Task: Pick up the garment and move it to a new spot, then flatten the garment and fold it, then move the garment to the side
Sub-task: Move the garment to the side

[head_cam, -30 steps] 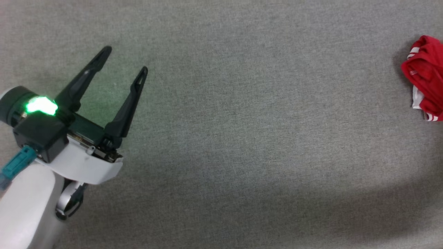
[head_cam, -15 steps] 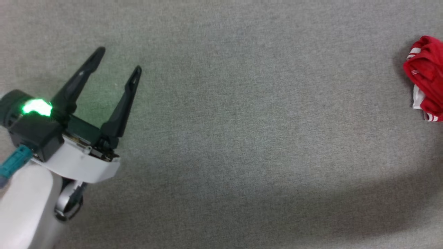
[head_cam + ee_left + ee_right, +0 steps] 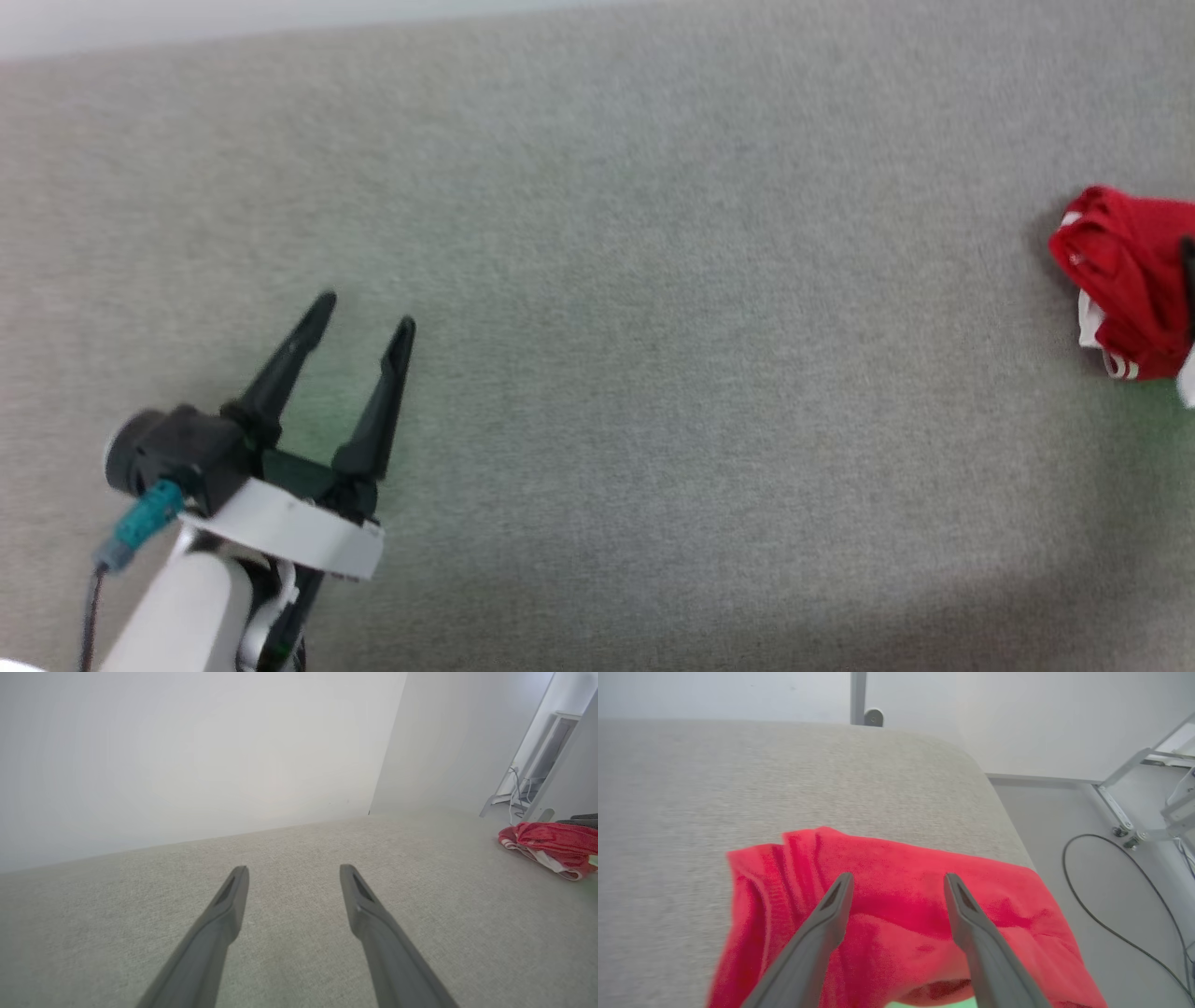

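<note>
The grey upholstered surface [image 3: 653,373] is broad; the red jersey shirt [image 3: 1125,280] lies bunched at its right edge, near a rounded corner. The right gripper [image 3: 897,877] hangs just over it, fingers wide and empty; the left gripper [image 3: 364,311], equally wide, sits well apart to the left, so the right arm looks nearer.

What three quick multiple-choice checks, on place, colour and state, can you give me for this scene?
1. Where in the head view is the garment? A right edge; B centre; C lower left.
2. What colour is the surface? A blue; B grey; C black.
3. How is the right gripper? A shut on garment; B open above garment; C shut, empty.
Answers: 1 A, it lies bunched at the right edge. 2 B, the top is plain grey. 3 B, its jaws stand apart over red cloth.
</note>
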Robot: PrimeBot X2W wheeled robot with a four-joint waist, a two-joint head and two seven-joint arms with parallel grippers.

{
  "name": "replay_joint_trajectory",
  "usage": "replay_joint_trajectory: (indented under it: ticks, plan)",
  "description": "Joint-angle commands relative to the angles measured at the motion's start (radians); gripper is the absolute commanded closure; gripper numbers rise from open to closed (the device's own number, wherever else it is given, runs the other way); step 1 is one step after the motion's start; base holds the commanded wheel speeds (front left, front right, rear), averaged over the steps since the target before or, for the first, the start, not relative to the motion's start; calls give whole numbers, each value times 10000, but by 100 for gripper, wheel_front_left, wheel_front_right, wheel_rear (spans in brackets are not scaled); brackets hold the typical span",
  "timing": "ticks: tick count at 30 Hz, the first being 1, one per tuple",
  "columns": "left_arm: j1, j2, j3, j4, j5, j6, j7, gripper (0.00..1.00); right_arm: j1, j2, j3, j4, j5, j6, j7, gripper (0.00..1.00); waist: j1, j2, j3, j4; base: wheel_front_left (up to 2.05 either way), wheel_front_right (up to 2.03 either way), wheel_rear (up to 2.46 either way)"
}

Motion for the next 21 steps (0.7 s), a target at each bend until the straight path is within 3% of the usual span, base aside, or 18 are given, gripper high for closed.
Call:
replay_joint_trajectory:
  ticks: [1, 9, 21]
  plan:
    - [197, -77, 49, 59, 47, -24, -7, 0, 221, 13, 171, -116, 181, -12, -107, 0, -1, -1, -861, 617, 0, 0, 0]
    - [1118, -571, 438, 815, -7, -24, -4, 0, 1273, 438, 1101, -960, 1469, -12, -983, 0, -1, -1, -2092, 1178, 0, 0, 0]
    - [1900, -826, 880, 1787, 6, -24, -5, 0, 2772, 979, 2266, -1733, 2295, -12, -2848, 0, -1, -1, -3487, 1710, 0, 0, 0]
